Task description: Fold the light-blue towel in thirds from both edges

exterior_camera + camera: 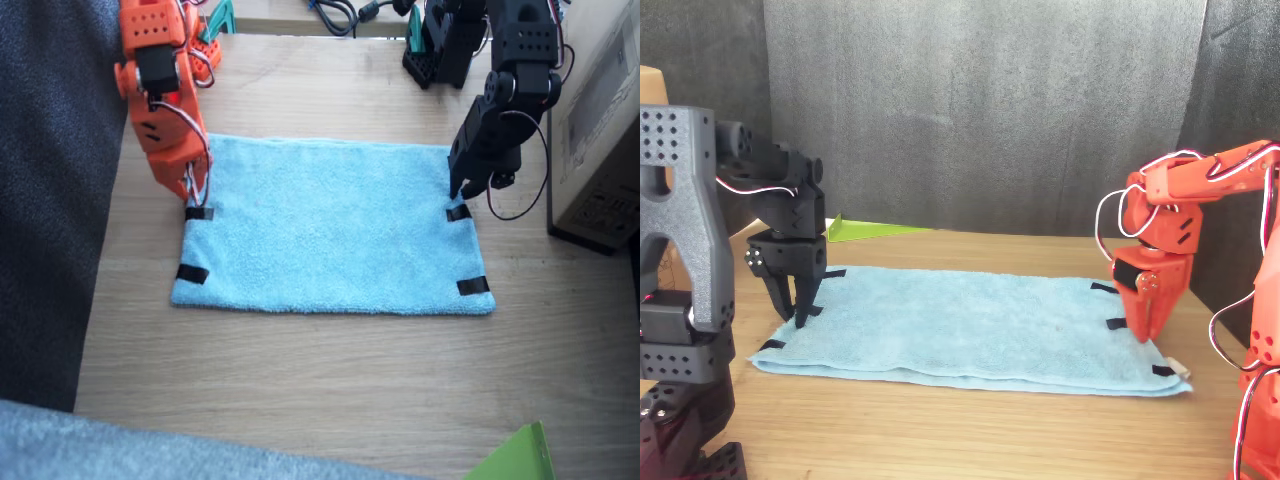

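Lying flat on the table (300, 390), the light-blue towel (330, 225) is unfolded — left gripper (800, 318) and right gripper (1145, 335) tips down at opposite short edges; whether either has actually pinched cloth, can't tell.

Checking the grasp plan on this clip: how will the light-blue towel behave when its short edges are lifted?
The light-blue towel looks like soft terry lying limp, so it would probably droop and fold. It seems light and thin. Its fluffy pile likely grips the wooden table rather than sliding.
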